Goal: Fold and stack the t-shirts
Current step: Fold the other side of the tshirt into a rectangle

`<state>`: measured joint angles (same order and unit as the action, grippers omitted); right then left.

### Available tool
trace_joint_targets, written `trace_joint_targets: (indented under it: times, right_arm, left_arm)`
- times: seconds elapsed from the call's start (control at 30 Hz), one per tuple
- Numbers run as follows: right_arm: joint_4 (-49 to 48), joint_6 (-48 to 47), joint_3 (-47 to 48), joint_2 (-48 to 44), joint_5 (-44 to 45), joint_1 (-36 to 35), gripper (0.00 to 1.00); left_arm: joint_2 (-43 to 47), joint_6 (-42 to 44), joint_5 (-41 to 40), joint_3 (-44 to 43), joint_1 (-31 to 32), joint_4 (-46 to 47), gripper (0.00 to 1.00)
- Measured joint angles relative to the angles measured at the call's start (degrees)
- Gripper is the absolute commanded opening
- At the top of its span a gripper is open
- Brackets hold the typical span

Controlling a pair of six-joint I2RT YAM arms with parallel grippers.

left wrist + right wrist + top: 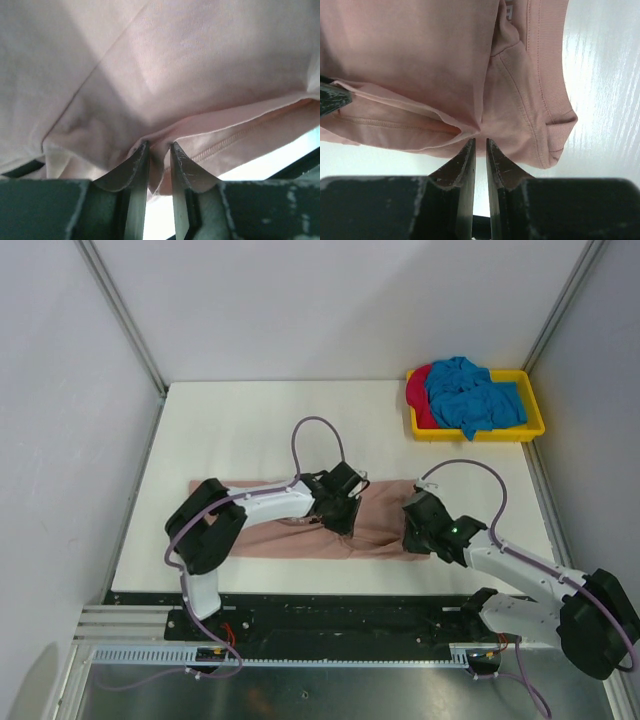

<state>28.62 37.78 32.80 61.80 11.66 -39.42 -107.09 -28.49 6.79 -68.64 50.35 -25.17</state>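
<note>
A dusty pink t-shirt [375,525] lies folded into a long strip across the near half of the white table. My left gripper [337,512] is shut on a fold of the pink cloth [160,150] near the strip's middle. My right gripper [414,537] is shut just above the near edge of the pink t-shirt [481,136] by its collar end [555,135]. A bright blue t-shirt [475,400] and a red one [419,390] lie crumpled in the yellow tray.
The yellow plastic tray [535,425] stands at the back right corner of the table [250,430]. Grey walls with metal posts close in the left, back and right sides.
</note>
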Motion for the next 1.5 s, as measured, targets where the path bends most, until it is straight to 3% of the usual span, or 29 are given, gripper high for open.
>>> trace_joint_targets:
  times: [0.5,0.87,1.13,1.4,1.5]
  right_arm:
    - [0.26,1.49,-0.22,-4.98,-0.44,-0.39,0.19]
    - [-3.17,1.70,-0.09,-2.86,-0.72,1.55,0.18]
    - [-3.87,3.48,-0.13,1.25,-1.03,-2.16,0.18]
    - [-3.96,6.43,-3.28,1.70,-1.62,-3.65,0.18]
    - [-2.56,7.23,-3.65,1.53,-1.62,-3.15,0.25]
  left_arm:
    - [7.04,0.02,0.57,6.10,0.31,-0.24,0.27]
    - [10.73,0.52,2.64,8.37,0.74,-0.68,0.46]
    - [14.88,0.59,3.65,8.46,0.59,-0.63,0.49]
    - [17.18,0.02,4.13,9.88,-4.20,-0.39,0.49]
    - [18.16,-0.28,3.91,11.45,-7.13,-0.50,0.49]
